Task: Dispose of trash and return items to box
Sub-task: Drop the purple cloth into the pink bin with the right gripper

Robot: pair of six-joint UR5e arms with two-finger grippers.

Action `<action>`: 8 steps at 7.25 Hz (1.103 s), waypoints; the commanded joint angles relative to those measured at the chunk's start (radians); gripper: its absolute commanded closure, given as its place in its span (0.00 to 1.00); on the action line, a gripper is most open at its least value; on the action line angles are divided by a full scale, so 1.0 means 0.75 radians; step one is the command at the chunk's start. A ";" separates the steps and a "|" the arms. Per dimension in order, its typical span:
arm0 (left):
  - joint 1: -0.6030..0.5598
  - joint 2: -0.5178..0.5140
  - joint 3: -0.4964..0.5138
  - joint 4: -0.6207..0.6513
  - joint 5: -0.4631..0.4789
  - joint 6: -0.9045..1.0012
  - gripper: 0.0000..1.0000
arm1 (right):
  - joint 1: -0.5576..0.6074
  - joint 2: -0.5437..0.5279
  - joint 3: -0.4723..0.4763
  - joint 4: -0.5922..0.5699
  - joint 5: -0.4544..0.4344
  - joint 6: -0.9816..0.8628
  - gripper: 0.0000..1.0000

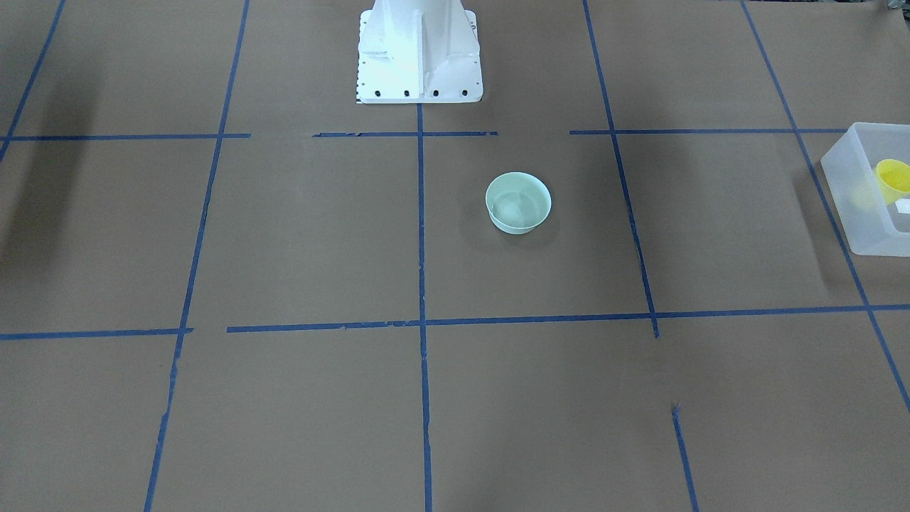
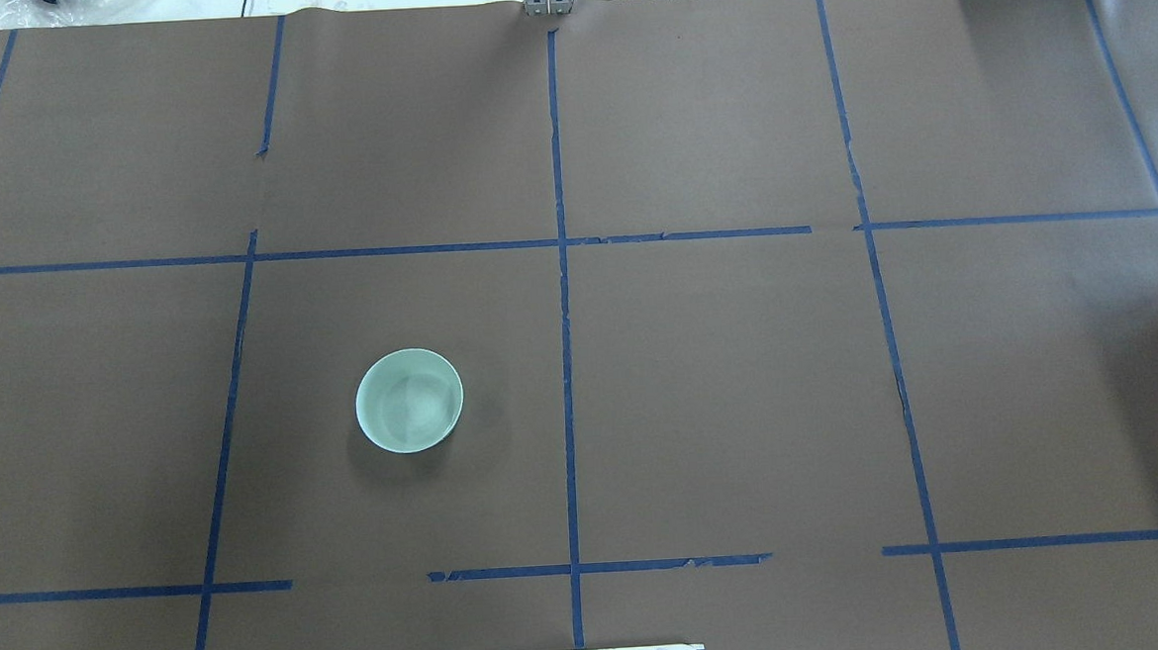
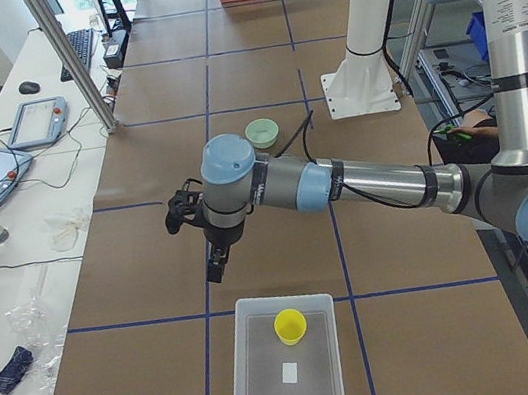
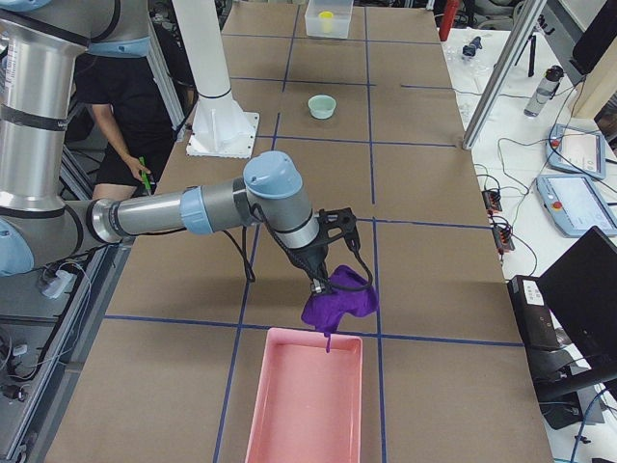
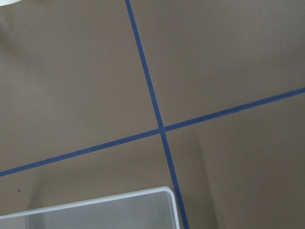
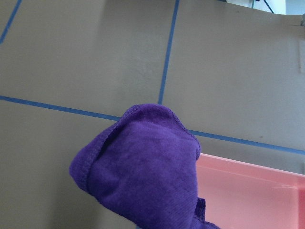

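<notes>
The pale mint-green bowl (image 1: 518, 203) stands upright on the brown table, also in the overhead view (image 2: 410, 400). The yellow cup (image 1: 894, 179) lies inside the frosted box (image 1: 849, 185) at the table's left end; both show in the exterior left view, cup (image 3: 290, 326), box (image 3: 249, 382). My left gripper (image 3: 217, 263) hangs just beyond the box's far edge; I cannot tell if it is open or shut. My right gripper (image 4: 321, 285) is above the far rim of a pink tray (image 4: 304, 405); a purple cloth (image 4: 339, 299) hangs under it, seen close in the right wrist view (image 6: 143, 171). Its jaws are shut on the cloth.
The white robot base (image 1: 419, 57) stands at the table's middle edge. Blue tape lines cross the brown paper. The box's corner shows in the left wrist view (image 5: 119, 210). The pink tray's rim shows in the right wrist view (image 6: 248, 191). A person sits behind the robot.
</notes>
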 commanded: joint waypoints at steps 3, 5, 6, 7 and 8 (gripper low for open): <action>0.320 -0.062 -0.056 -0.216 -0.074 -0.564 0.00 | 0.154 0.002 -0.429 0.231 -0.045 -0.278 1.00; 0.505 -0.061 -0.060 -0.408 -0.074 -0.885 0.00 | 0.158 0.032 -0.567 0.392 -0.047 -0.262 0.74; 0.613 -0.061 -0.072 -0.519 -0.060 -1.073 0.00 | 0.158 0.036 -0.584 0.388 -0.041 -0.230 0.01; 0.695 -0.070 -0.097 -0.532 -0.046 -1.190 0.00 | 0.156 0.040 -0.586 0.382 -0.031 -0.148 0.00; 0.773 -0.082 -0.115 -0.534 0.034 -1.281 0.00 | 0.156 0.042 -0.582 0.372 -0.010 -0.111 0.00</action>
